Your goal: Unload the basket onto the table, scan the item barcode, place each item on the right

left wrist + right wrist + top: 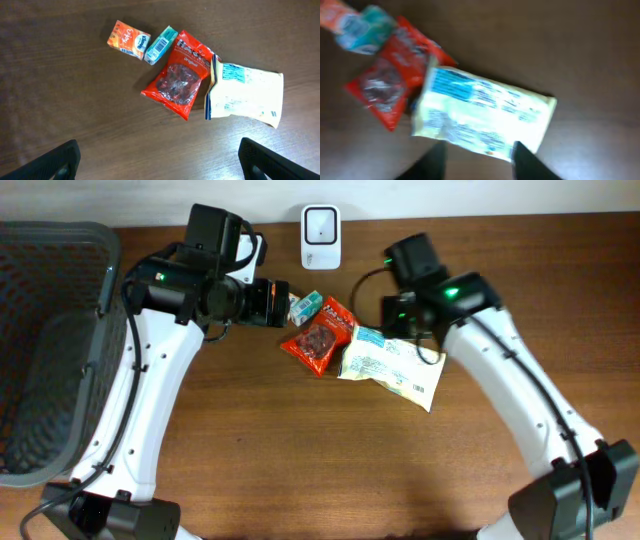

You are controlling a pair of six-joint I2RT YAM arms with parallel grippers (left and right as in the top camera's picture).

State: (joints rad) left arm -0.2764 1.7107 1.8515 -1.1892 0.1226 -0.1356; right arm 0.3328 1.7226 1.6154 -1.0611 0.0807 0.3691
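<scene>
**Overhead.** The left end effector (pixel 283 302) hangs over the wooden counter (pixel 300 440). A teal pack (pixel 306 306) is just beside its tip, and a red snack bag (pixel 320 338) lies just past that. The right end effector (pixel 400 318) sits above the far edge of a cream packet (pixel 392 365). The packet lies flat on the counter and touches the red bag. A white scanner (pixel 320 235) stands between the two end effectors, at the counter's far edge. A grey mesh basket (pixel 50 330) is just to the left of the left arm.

**Left wrist.** The fingers (pixel 55 162) are spread wide and hold nothing. All the goods lie ahead of them:
- orange pack (pixel 129 39), farthest left
- teal pack, touching the orange pack, barcode face up
- red snack bag
- cream packet (pixel 247 92), ahead and to the right, overlapping the bag's edge

**Right wrist.** The view is blurred. The fingers (pixel 530 162) stand partly apart with the cream packet well below them, and nothing is pinched. The cream packet's near edge lies well below the tips. It does not touch them. The red bag is ahead-left.
</scene>
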